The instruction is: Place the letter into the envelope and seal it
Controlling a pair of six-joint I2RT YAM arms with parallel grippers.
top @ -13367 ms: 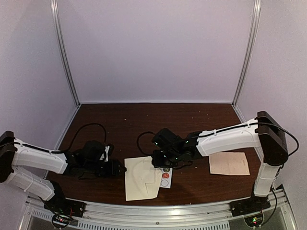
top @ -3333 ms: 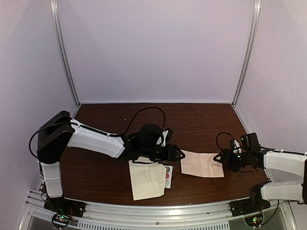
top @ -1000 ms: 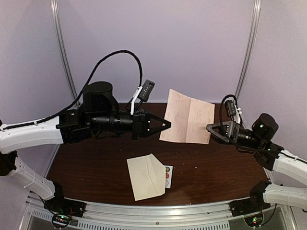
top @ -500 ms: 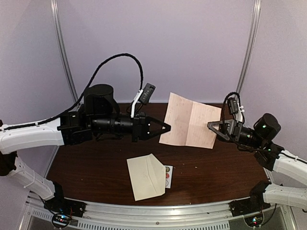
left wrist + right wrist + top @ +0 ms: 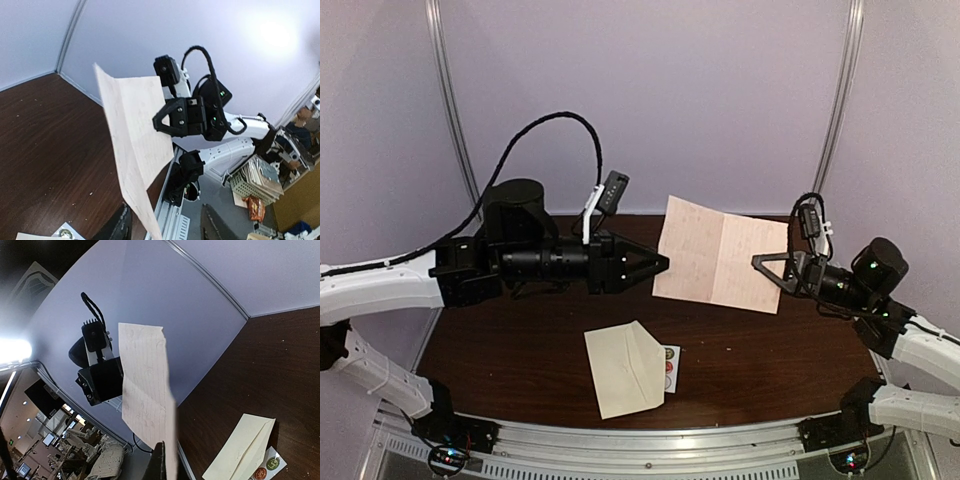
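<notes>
The letter (image 5: 720,250), a pinkish lined sheet with a centre crease, hangs upright in the air above the table. My right gripper (image 5: 761,264) is shut on its right edge; in the right wrist view the sheet (image 5: 147,385) rises beside one dark finger (image 5: 160,462). My left gripper (image 5: 662,263) is at the sheet's left edge. In the left wrist view its jaws stand wide apart (image 5: 165,224) with the sheet's edge (image 5: 132,150) running down between them, not clamped. The cream envelope (image 5: 625,368) lies flat on the table near the front, flap folded; it also shows in the right wrist view (image 5: 240,447).
A small white card of round stickers (image 5: 666,367) lies against the envelope's right side. The dark wooden table (image 5: 520,350) has pale walls on three sides and a metal rail along the near edge (image 5: 640,440). A black cable loops above the left arm (image 5: 550,125).
The letter has turned a little flatter toward the camera and spread slightly to the right. My left gripper has drawn back a little to the left. The right gripper still holds the sheet.
</notes>
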